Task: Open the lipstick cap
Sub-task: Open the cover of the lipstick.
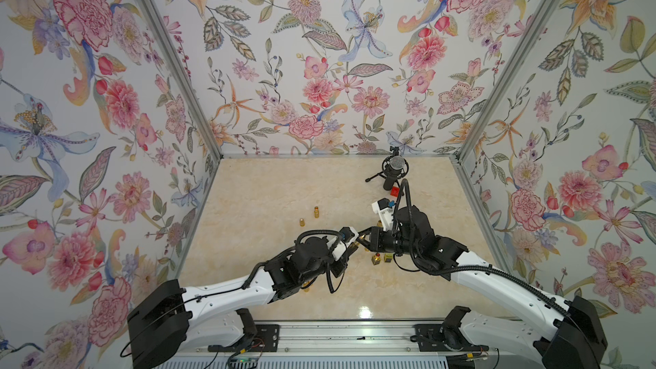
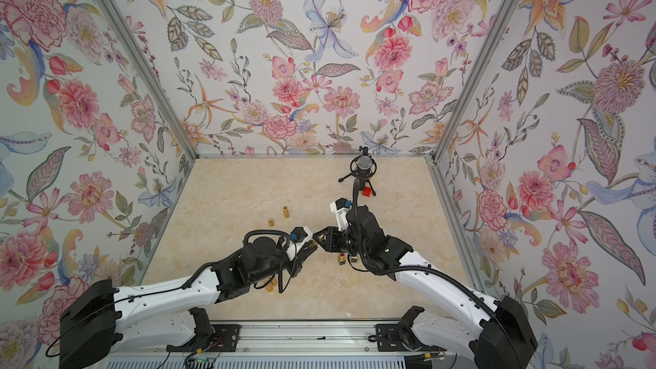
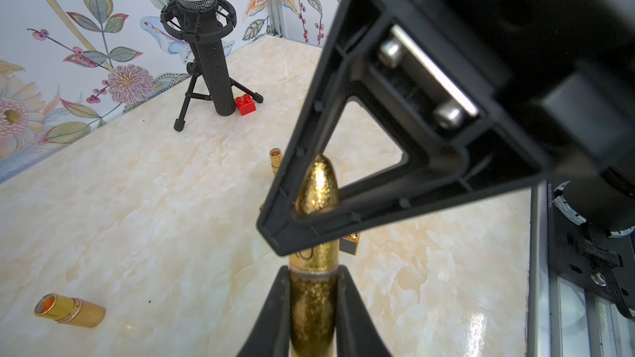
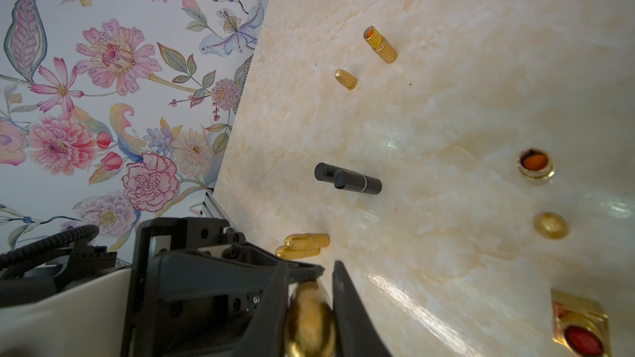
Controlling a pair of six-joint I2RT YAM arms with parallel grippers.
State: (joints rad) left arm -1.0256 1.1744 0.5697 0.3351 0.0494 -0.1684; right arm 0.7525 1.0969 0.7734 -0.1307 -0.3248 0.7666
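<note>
lipstick [image 3: 313, 300] body: gold glitter finish, speckled, fine grain. Its cap [image 3: 318, 183]: same glitter, glossier, hard highlight.
left gripper [image 3: 313, 274] and right gripper [image 4: 311, 266]: fingers [image 3: 271, 317] matt black plastic, faint texture.
tabletop [image 1: 269, 186], lower centre of frame in both top views: cream marble-look, glossy, glare near the front edge.
gold tube [image 4: 379, 44]: smooth, polished metallic.
black tube [image 4: 360, 183]: satin, smooth.
microphone [image 1: 394, 168], right of centre: silver wire-mesh head, matt black perforated body.
red brick [image 3: 245, 104]: glossy plastic.
walls [image 1: 284, 47]: matt floral print.
corner posts [image 1: 170, 55]: brushed metal.
arm shells [image 1: 227, 296]: smooth white plastic.
</note>
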